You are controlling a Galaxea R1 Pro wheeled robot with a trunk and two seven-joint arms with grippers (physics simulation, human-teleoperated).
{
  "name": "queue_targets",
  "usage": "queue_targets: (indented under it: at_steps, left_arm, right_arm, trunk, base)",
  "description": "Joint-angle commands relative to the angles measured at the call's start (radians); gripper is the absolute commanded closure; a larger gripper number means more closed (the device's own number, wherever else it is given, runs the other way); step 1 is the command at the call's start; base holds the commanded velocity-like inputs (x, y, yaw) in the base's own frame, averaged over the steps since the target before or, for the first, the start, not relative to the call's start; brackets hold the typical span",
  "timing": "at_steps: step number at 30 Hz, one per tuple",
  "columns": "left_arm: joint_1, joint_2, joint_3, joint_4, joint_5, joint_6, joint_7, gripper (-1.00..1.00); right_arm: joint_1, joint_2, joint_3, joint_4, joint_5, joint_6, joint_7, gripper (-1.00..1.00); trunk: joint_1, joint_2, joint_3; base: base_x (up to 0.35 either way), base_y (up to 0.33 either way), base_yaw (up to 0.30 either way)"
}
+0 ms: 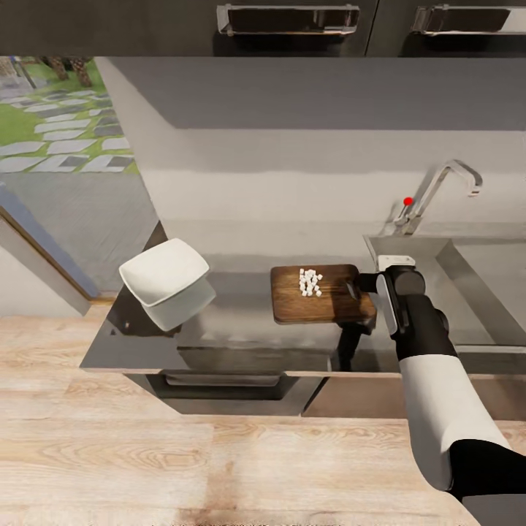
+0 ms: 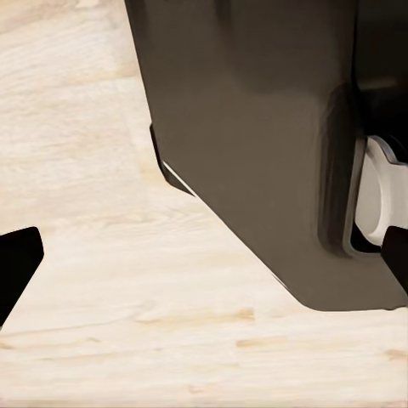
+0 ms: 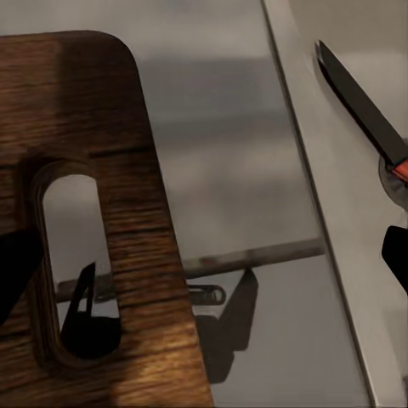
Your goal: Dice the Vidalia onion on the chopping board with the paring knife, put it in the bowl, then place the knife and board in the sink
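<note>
1. Right gripper (image 1: 359,286), nearest the head camera, sits at the chopping board (image 1: 319,296) handle end; whether it grips cannot be told.
2. Diced onion (image 1: 310,282) is piled mid-board, with the bowl (image 1: 165,280) well apart from the board.
3. Stiff and light, the board probably tips easily; hold beside its slot (image 3: 75,263).
4. Paring knife (image 3: 361,106) lies past the board's edge.
5. Left gripper is empty.

Bowl (image 1: 164,281) sat at worktop (image 1: 241,332) left end, chopping board (image 1: 321,294) to its right w/ onion dice (image 1: 310,282) on it; sink (image 1: 467,285) right of board, paring knife (image 3: 361,106) in sink.
</note>
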Motion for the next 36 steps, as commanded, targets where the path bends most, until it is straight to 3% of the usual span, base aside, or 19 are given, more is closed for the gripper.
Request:
queue_targets:
  at_steps: [1, 36]
  left_arm:
    - [-0.002, -0.001, -0.008, 0.005, 0.007, -0.007, 0.001, -1.0]
    - [-0.002, 0.001, -0.008, 0.005, 0.007, -0.007, 0.001, -1.0]
  right_arm:
    - [-0.001, 0.0, 0.0, -0.001, 0.007, 0.005, 0.003, -1.0]
    - [-0.001, 0.0, 0.0, -0.001, 0.007, 0.005, 0.003, -1.0]
  trunk:
    - [0.0, -0.002, -0.003]
    - [0.0, -0.002, -0.056]
  base:
    - [-0.011, 0.0, 0.0]
    - [0.0, 0.0, 0.0]
